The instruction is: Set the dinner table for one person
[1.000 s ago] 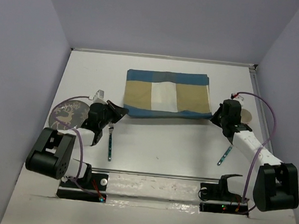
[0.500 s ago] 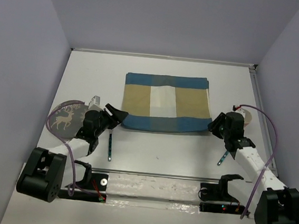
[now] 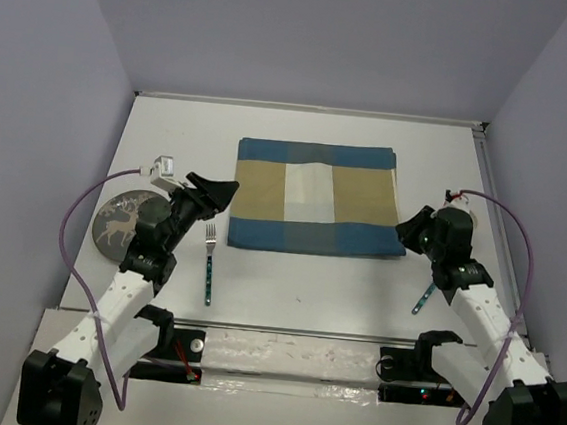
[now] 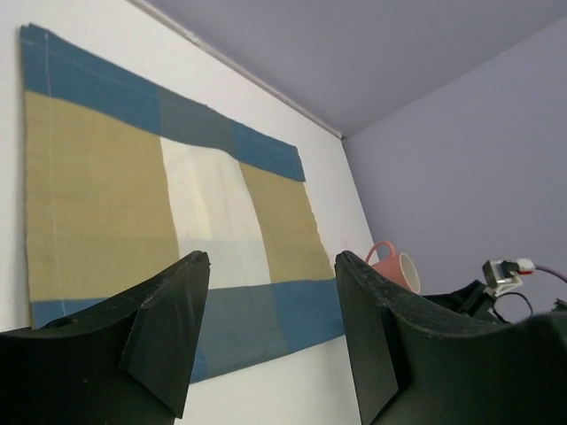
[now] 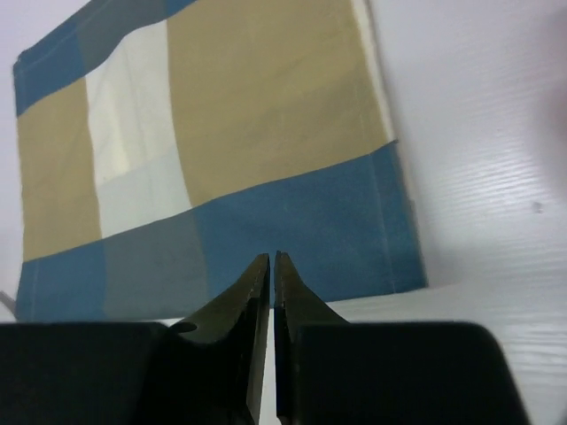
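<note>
The blue-tan-cream checked cloth placemat (image 3: 313, 195) lies flat mid-way along the large flat white matte worktop (image 3: 308, 275), ready for the setting. The left tool (image 3: 220, 188) hovers at its near-left corner, fingers apart. The right tool (image 3: 405, 231) is pinched together, empty, at the near-right corner.

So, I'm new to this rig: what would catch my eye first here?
The blue, tan and cream checked cloth placemat lies flat in the middle of the large white tabletop. To its left sits a round dark plate with a pale deer design, a teal-handled metal fork beside it. The left gripper hangs open by the placemat's corner.
</note>
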